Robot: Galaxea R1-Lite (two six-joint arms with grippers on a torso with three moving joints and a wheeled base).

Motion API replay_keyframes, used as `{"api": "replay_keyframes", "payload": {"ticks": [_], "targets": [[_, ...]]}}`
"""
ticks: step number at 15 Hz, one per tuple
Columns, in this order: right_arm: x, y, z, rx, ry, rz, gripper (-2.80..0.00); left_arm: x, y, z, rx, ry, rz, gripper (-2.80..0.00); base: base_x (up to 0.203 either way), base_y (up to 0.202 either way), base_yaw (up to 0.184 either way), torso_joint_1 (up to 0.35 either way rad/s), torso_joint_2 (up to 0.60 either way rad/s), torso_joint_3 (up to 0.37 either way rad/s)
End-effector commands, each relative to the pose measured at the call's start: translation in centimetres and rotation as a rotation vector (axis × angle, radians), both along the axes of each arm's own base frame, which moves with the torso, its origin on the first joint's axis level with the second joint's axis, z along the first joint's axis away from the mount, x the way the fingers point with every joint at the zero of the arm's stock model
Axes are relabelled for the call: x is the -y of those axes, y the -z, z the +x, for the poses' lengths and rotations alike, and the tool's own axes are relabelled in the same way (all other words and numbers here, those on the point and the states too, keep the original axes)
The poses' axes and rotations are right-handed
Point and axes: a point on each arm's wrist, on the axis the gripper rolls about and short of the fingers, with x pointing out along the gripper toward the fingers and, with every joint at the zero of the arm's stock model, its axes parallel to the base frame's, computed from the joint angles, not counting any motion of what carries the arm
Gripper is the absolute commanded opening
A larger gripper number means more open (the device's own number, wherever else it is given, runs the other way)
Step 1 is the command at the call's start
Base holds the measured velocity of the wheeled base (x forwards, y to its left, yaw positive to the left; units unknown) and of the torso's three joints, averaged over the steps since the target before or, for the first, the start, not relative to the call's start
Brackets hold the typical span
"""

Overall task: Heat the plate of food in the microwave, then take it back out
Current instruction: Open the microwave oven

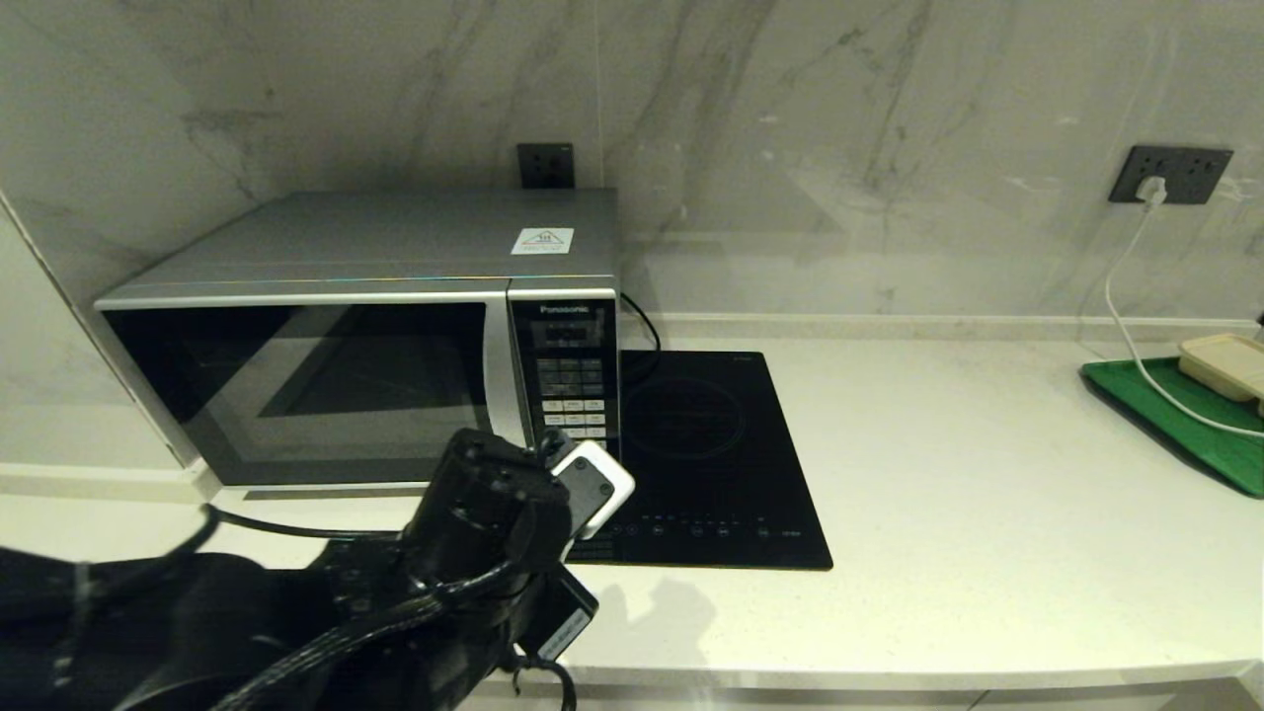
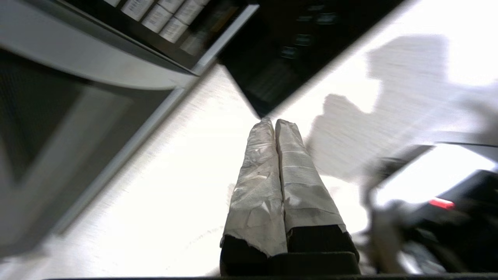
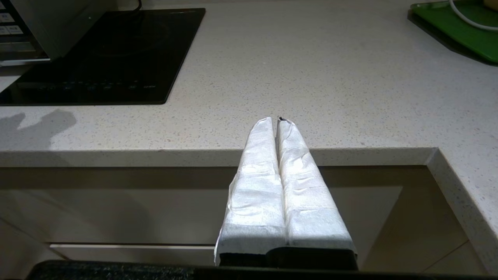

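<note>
**Left fingers pressed together, just below the microwave's panel corner**

The left gripper [image 2: 274, 124] has its fingers [image 2: 256, 175] closed flat against each other, holding nothing. They hang over bare table [image 2: 167, 186], tips pointing toward the gap where the microwave [image 1: 365, 336] meets the hob [image 1: 711, 454]. From the tips, the button panel [image 1: 573, 380] lies just ahead and to one side; the handle strip [image 1: 501, 370] lies beyond it along the door edge. The door [image 1: 296, 380] is shut, dark glass, and I cannot see inside. The plate of food shows in no view, so whether it sits inside cannot be told. The left arm is plainly nearer the microwave. The right gripper [image 3: 278, 120], fingers also closed and empty, hangs off the table's front edge, well apart from it.
</note>
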Motion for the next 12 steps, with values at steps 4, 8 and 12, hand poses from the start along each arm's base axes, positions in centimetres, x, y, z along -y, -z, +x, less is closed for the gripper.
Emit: {"api": "replay_keyframes", "payload": {"ticks": [4,8,12], "targets": [[0.0,0.0,0.0,-0.001,0.000,0.000,-2.80,-7.4,-6.6,-3.3,0.005,-0.172,-0.316,-2.80,0.000,0.000,0.000,0.000,0.00,0.000],[0.0,0.0,0.0,-0.001,0.000,0.001,-2.80,-13.8,-7.3,-3.8,0.084,-0.449,-0.302,-2.80,0.000,0.000,0.000,0.000,0.00,0.000],[0.0,0.0,0.0,-0.001,0.000,0.001,-2.80,-18.6,-5.1,-8.5,0.158,-0.624,-0.272,-2.80,0.000,0.000,0.000,0.000,0.00,0.000]]}}
